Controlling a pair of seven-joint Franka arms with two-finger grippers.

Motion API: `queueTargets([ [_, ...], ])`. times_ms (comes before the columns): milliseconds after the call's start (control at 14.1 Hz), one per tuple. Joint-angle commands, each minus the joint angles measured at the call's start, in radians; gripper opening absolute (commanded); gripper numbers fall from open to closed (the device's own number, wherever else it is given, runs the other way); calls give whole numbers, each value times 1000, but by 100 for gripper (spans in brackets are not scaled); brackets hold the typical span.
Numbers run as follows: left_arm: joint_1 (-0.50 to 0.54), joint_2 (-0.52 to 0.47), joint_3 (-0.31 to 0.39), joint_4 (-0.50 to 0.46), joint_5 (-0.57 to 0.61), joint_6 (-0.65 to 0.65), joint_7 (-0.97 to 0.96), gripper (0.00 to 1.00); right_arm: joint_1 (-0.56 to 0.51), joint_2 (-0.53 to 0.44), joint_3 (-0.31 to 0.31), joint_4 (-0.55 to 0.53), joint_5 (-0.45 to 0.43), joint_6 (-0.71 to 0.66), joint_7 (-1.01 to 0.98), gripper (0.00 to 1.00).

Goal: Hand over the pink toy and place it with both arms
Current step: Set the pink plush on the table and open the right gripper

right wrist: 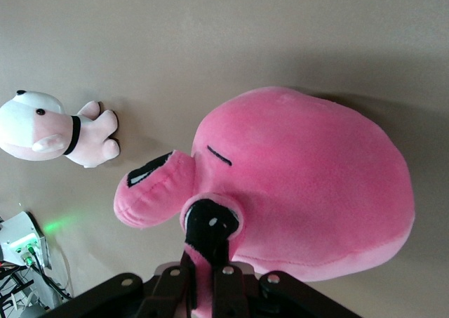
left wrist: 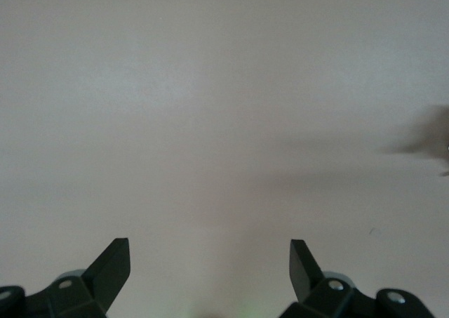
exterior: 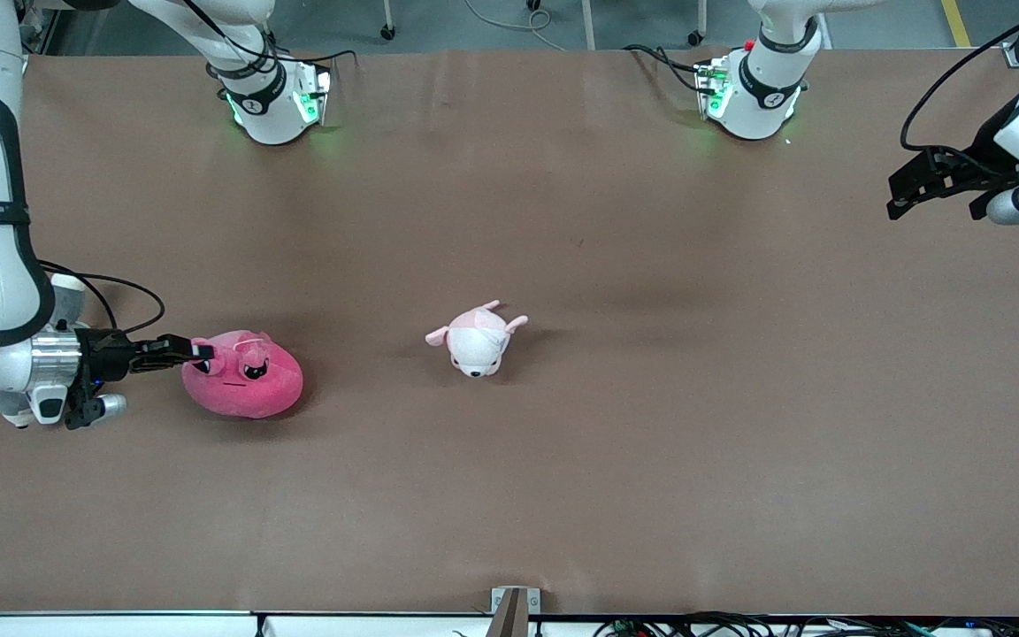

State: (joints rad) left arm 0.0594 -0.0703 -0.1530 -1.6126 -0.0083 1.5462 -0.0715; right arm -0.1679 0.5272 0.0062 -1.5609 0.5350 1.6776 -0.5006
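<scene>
Resting on the brown surface (exterior: 616, 495) toward the right arm's end, the pink toy (exterior: 244, 385) lies nearest the front camera of the things here, with the right end effector (exterior: 200, 350) clenched on one of the bumps at its top. In the right wrist view the black fingers (right wrist: 210, 290) pinch a fold of pink plush beside a dark eye patch (a sensible hold, I'd judge, since the soft body offers little else to grab). The toy appears to sit on the surface, about to be let go.

A little farther from the camera and toward the middle lies a small pale pink-and-white puppy plush (exterior: 477, 340), well apart from the toy and untouched.

Up over the left arm's end, the left end effector (exterior: 921, 190) waits with its fingers spread wide and nothing between them, presumably done with its part.
</scene>
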Motion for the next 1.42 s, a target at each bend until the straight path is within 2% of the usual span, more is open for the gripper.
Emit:
queueTargets([
  [0, 10, -17, -3, 0, -2, -9, 18, 100, -18, 17, 14, 15, 16, -10, -15, 4],
  [283, 7, -17, -13, -1, -2, -9, 18, 100, -18, 63, 12, 36, -6, 31, -33, 5],
  [354, 5, -17, -13, -1, -1, -9, 18, 100, -16, 71, 12, 42, -38, 56, -36, 10],
  [425, 5, -17, -14, -1, -1, -9, 18, 100, -13, 74, 12, 42, -59, 79, -36, 27],
  [567, 5, -17, -14, 0, -1, -9, 18, 100, -9, 74, 12, 44, -73, 122, -30, 100],
  [921, 4, -17, -16, -1, -1, -11, 15, 100, -13, 50, 9, 119, -112, 91, 37, 100],
  [1062, 2, -16, -19, -3, -1, -14, 13, 100, -15, 8, 9, 145, -151, 70, 46, 100],
  [1346, 3, -19, -22, -1, -1, -17, 18, 100, 2, -99, 15, 168, -311, 64, 149, 100],
])
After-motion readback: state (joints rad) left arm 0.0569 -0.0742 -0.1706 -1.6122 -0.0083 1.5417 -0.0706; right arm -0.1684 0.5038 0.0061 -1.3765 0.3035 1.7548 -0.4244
